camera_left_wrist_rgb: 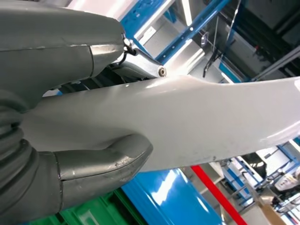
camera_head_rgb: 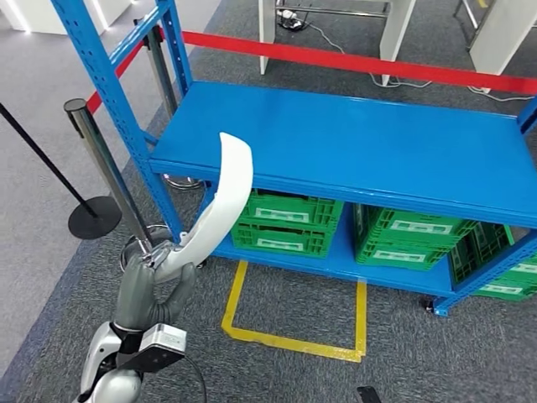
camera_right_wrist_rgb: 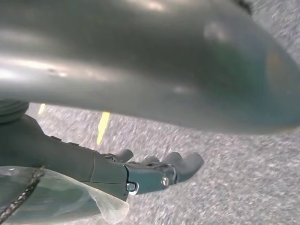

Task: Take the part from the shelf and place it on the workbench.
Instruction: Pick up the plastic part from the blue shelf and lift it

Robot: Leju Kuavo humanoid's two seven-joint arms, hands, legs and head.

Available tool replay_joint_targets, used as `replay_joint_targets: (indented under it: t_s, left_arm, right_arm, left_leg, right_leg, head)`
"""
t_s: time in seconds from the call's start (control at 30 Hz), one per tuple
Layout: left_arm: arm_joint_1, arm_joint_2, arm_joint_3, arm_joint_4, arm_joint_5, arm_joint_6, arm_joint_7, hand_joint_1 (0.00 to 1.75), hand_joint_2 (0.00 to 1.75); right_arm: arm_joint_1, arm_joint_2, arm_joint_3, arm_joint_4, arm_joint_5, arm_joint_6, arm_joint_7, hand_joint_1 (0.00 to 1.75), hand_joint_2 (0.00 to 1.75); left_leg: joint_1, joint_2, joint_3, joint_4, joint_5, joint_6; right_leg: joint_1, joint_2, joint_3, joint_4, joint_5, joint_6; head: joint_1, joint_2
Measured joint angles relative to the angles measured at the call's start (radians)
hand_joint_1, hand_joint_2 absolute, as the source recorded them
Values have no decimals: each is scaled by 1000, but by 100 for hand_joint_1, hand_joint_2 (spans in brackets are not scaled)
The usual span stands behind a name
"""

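A blue steel shelf (camera_head_rgb: 355, 143) spans most of the head view, its broad upper deck bare and its slotted upright rising at the left. On the lower deck sit green plastic crates (camera_head_rgb: 288, 222), two stacked at the left, more to the right. Grey carpet (camera_head_rgb: 411, 353) covers the floor, with a yellow taped outline (camera_head_rgb: 298, 342) marked just in front of the shelf. A red barrier belt (camera_head_rgb: 355, 60) runs behind the shelf, and a metal stanchion (camera_head_rgb: 101, 159) with a round base stands left of it.

The part (camera_head_rgb: 218, 210), a long curved white plastic piece, is off the shelf and held in the air in front of the shelf's left end, its upper tip overlapping the edge of the upper deck in the head view. The left hand (camera_head_rgb: 148, 290) grips its lower end; the left wrist view shows the thick grey thumb (camera_left_wrist_rgb: 106, 161) pressed on one face of the white piece (camera_left_wrist_rgb: 198, 122) and a finger on the other.

The right hand (camera_right_wrist_rgb: 148, 173) hangs over the carpet with its dark fingers (camera_right_wrist_rgb: 183, 164) stretched out and apart, apparently holding nothing, though the picture is blurred.
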Motion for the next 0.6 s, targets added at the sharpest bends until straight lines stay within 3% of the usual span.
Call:
replay_joint_targets:
  t_s: [0.03, 0.1, 0.17, 0.2, 0.23, 0.27, 0.3, 0.37, 0.43, 0.47, 0.53, 0.6]
  left_arm:
    - [6, 0, 0, -6, 0, 1, -2, 175, 175]
    - [17, 0, 1, -17, 0, 4, -6, 175, 175]
    - [23, 1, 1, -25, 0, 5, -10, 175, 175]
    - [27, 1, 1, -27, 1, 3, -11, 175, 175]
    - [31, 2, 1, -28, 2, 1, -12, 175, 175]
    - [35, 2, 0, -28, 5, -1, -12, 175, 175]
    - [36, 2, 0, -29, 8, -3, -13, 175, 175]
    - [36, 2, -1, -32, 12, -4, -14, 175, 175]
    - [34, 1, -1, -36, 12, -4, -14, 175, 175]
    - [35, 1, -1, -38, 12, -4, -14, 175, 175]
    - [37, 1, -1, -40, 13, -4, -15, 175, 175]
    - [37, 1, -2, -44, 15, -4, -15, 175, 175]
  right_arm:
    - [0, 1, 0, 0, 5, -2, 0, 0, 0]
    - [-1, 1, 1, -1, 13, -7, -2, 0, 0]
    - [0, 1, 1, -1, 16, -12, -3, 0, 0]
    - [2, 1, 1, -1, 16, -13, -3, 0, 0]
    - [4, 2, 1, -1, 16, -14, -4, 0, 0]
    - [5, 3, 1, -1, 15, -17, -5, 0, 0]
    - [6, 4, 1, -1, 15, -19, -7, 0, 0]
    - [6, 8, 1, -1, 14, -24, -11, 0, 0]
    - [6, 10, 0, -1, 14, -27, -14, 0, 0]
    - [6, 11, -1, -1, 14, -28, -15, 0, 0]
    - [5, 12, -2, -1, 13, -28, -15, 0, 0]
    - [3, 13, -2, -1, 12, -28, -16, 0, 0]
  left_leg:
    - [0, -2, -4, 3, -1, -6]
    - [0, 28, -25, 42, -30, -20]
    - [6, 75, -78, 160, -97, -36]
    - [11, 85, -108, 226, -126, -43]
    - [16, 91, -127, 271, -138, -48]
    - [20, 95, -127, 277, -130, -52]
    - [23, 100, -105, 239, -103, -54]
    - [22, 134, -28, 95, -40, -50]
    - [14, 162, 17, 3, -14, -38]
    - [10, 163, 17, -7, -15, -32]
    - [10, 142, 12, -11, -8, -18]
    - [14, 124, 11, -19, 2, -3]
  right_leg:
    - [-2, -13, 0, -3, 3, -3]
    - [-7, -43, 1, -11, 9, -11]
    - [-8, -75, 0, -13, 11, -14]
    - [-8, -92, -2, -12, 11, -14]
    - [-8, -108, -3, -12, 11, -14]
    - [-8, -124, -4, -11, 11, -13]
    - [-9, -137, -5, -10, 10, -12]
    - [-7, -161, -3, -9, 8, -8]
    - [-3, -179, -2, -7, 7, 2]
    - [-2, -187, -2, -8, 8, 9]
    - [-4, -199, -2, -9, 7, 22]
    - [-7, -165, -15, 20, -20, 31]
  head:
    - [0, 0]
    - [-6, 0]
    - [-13, 0]
    - [-15, 0]
    - [-15, 0]
    - [-15, 0]
    - [-15, 0]
    - [-15, 0]
    - [-15, 0]
    - [-14, 0]
    - [-14, 0]
    - [-11, 0]
